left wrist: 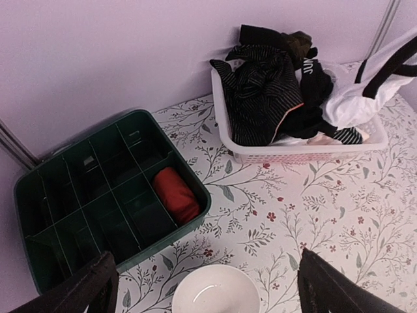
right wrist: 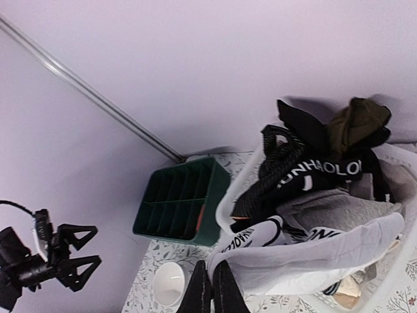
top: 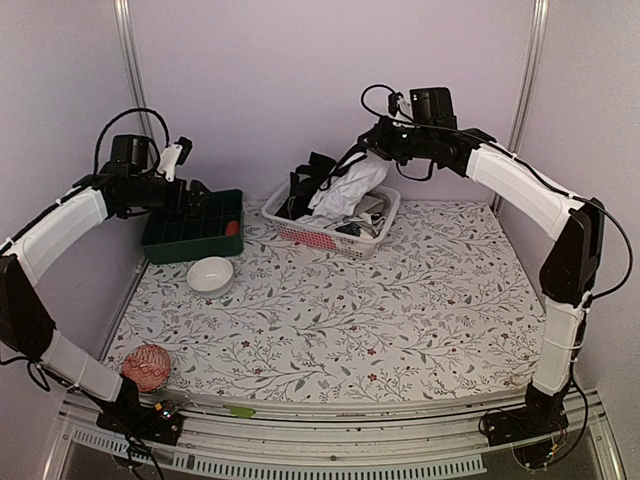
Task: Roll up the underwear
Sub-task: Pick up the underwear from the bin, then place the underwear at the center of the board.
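1. Early stage. The underwear (top: 318, 195) sits heaped in the white basket (top: 335, 240) at the far side of the table (top: 400, 320). I see no piece laid flat or rolled.
2. A red bundle (left wrist: 176, 194) lies in one compartment of the green tray (left wrist: 39, 195). I cannot tell if it is a rolled garment.
3. My right pincer (right wrist: 212, 274) is pressed together, pinching a white piece (right wrist: 306, 257) raised over the basket, its tail trailing into the heap.
4. My left pincer (left wrist: 205, 257) is spread wide and holds nothing, above the bowl (left wrist: 215, 297).
5. Left to do, I judge: carry the piece out, spread it, roll it.
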`<state>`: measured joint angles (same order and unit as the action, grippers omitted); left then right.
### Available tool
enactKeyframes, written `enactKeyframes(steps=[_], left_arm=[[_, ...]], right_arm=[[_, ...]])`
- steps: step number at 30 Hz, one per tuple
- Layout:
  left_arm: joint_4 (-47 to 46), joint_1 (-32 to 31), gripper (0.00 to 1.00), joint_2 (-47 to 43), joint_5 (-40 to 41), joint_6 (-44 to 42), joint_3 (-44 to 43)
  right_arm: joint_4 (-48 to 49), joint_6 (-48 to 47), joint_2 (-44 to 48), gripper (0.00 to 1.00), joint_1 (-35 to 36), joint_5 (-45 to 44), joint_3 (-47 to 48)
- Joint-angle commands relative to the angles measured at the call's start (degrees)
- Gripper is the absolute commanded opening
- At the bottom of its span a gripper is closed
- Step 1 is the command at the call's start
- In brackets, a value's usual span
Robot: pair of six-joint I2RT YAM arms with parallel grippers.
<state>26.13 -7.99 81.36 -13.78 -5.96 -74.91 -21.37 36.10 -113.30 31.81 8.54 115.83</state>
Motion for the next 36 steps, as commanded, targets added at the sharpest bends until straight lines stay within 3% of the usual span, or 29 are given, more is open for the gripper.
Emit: enactKeyframes(steps=[1,16,20,24,26,36], left_arm=[[-2.48,-0.47,0.96,0.27,-2.54,-0.34,-1.24],[-3.64,-0.66,0.96,3.76,-7.12,1.12,-4.45],[-3.54,-0.75,0.96,4.03,-9.32,0.76,-4.28],[-2.75,-0.88,0.96,3.48,-11.47,-1.55,-1.9],[-2.44,-0.97,0.96,3.21,-11.72,-2.21,-0.79],[-4.12,-1.09,0.96,5.11,-12.25,-2.28,-1.41]], right_arm=[[8.18,-0.54,4.64,0.0,-0.06,10.67,0.45],[14.53,4.11,7.16,0.0,7.13,34.55,3.93],[14.78,2.6,14.05,0.0,6.02,37.54,-6.04],[19.36,4.61,23.7,0.0,3.09,37.0,-28.55],[24.13,8.9,25.98,0.0,1.78,36.1,-34.06],[19.65,8.82,9.1,0.0,6.24,41.3,-7.45]])
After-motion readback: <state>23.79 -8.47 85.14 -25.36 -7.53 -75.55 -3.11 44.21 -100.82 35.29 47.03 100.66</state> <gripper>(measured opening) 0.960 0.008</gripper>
